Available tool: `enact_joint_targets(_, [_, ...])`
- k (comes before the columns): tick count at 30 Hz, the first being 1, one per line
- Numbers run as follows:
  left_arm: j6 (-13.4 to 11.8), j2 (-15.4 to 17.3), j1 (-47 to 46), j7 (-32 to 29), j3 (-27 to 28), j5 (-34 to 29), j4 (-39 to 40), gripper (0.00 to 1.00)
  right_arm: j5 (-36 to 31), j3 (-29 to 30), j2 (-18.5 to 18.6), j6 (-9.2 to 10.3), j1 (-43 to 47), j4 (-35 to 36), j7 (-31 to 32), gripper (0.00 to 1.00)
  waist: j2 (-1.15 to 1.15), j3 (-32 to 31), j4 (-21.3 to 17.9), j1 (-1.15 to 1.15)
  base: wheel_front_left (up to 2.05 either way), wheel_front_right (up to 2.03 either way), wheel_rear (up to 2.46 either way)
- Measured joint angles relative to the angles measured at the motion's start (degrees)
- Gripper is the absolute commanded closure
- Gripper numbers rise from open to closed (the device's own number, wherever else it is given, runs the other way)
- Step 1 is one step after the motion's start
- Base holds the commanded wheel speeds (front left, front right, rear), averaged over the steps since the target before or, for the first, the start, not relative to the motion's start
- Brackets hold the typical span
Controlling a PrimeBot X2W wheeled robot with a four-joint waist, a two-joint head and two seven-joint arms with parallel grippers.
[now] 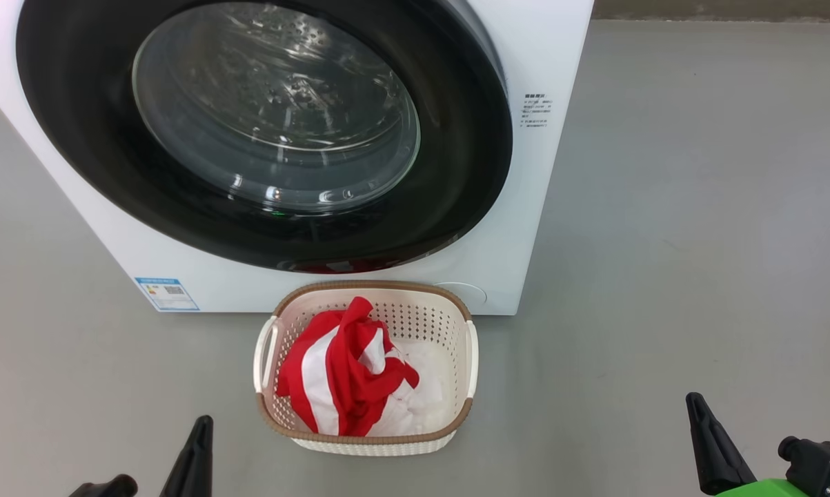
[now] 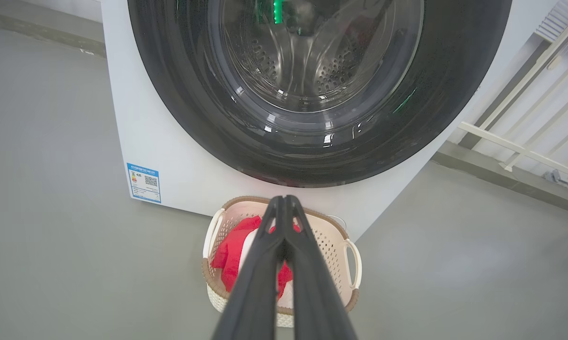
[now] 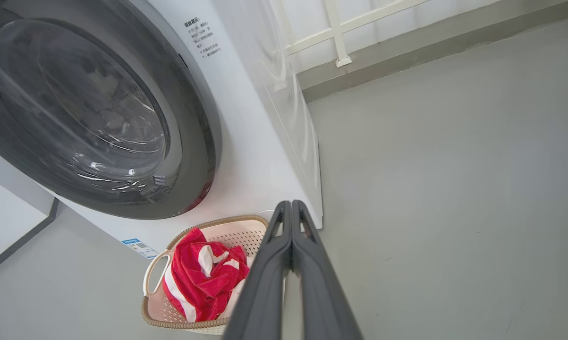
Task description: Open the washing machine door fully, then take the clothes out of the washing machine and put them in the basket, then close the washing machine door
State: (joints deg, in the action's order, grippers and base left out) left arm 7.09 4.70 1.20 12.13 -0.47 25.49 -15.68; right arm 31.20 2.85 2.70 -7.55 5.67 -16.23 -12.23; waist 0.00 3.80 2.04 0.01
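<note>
Head view: the big white front-loading washing machine (image 1: 511, 228) stands on the grey floor (image 1: 663, 207). Its large round door (image 1: 277, 110), glossy black rim around a bulging clear glass window, lies flat against the front; I judge it shut, though the latch cannot be seen. Touching or just in front of the machine's base sits the small cream-white perforated plastic basket (image 1: 456, 324) with a brown woven-look rim. The bright red and white striped clothes (image 1: 346, 373) are heaped inside it, toward its left end. The left hand (image 1: 195, 449) rises at the lower left, near the basket. The right hand (image 1: 699, 421) is well apart at the lower right. The door lies ahead of and above both, its centre more on the left hand's side.

Left wrist view: the left hand's two long dark fingers are pressed together with nothing between them. Their tips line up with the basket, and the door's window is straight beyond and higher. No red fabric shows inside the steel drum.

Right wrist view: the right hand's fingers are likewise together and empty. They aim past the machine's right front corner, with basket and door off to their left.

Should the door need a last push, the left hand looks better placed: nearer, and aimed straight at the door.
</note>
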Motion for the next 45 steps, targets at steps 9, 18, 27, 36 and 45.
enact_joint_targets(9, [0.0, -0.1, -0.1, -1.5, 0.2, 5.2, 0.0, 1.0, 5.0, 0.2, 0.0, 0.0, -0.1, 0.0, 1.2, 1.0, 0.0, -0.3, -0.2, 0.0, 0.0, 0.0, 0.0])
enact_joint_targets(18, [0.0, -0.2, -0.2, -2.7, 0.5, 10.8, 0.0, 1.0, 9.8, 0.3, 0.0, 0.01, -1.1, 0.0, 2.7, 1.0, 0.0, -0.6, -0.3, 0.0, 0.0, 0.0, 0.0])
enact_joint_targets(27, [0.0, -0.3, -0.4, -4.4, 0.8, 16.0, 0.0, 1.0, 15.1, 0.6, 0.0, 0.01, -1.4, 0.0, 4.3, 1.0, 0.0, -0.9, -0.5, 0.0, 0.0, 0.0, 0.0])
enact_joint_targets(36, [0.0, -0.5, -1.2, -5.6, 1.1, 20.8, 0.0, 1.0, 19.4, 1.0, 0.0, 0.01, -2.4, 0.1, 5.3, 1.0, 0.0, -1.1, -0.6, 0.0, 0.0, 0.0, 0.0])
enact_joint_targets(45, [0.0, -0.7, -1.5, -7.1, 1.6, 26.3, 0.0, 1.0, 24.0, 1.5, 0.0, 0.01, -2.8, 0.1, 7.0, 1.0, 0.0, -1.4, -0.8, 0.0, 0.0, 0.0, 0.0])
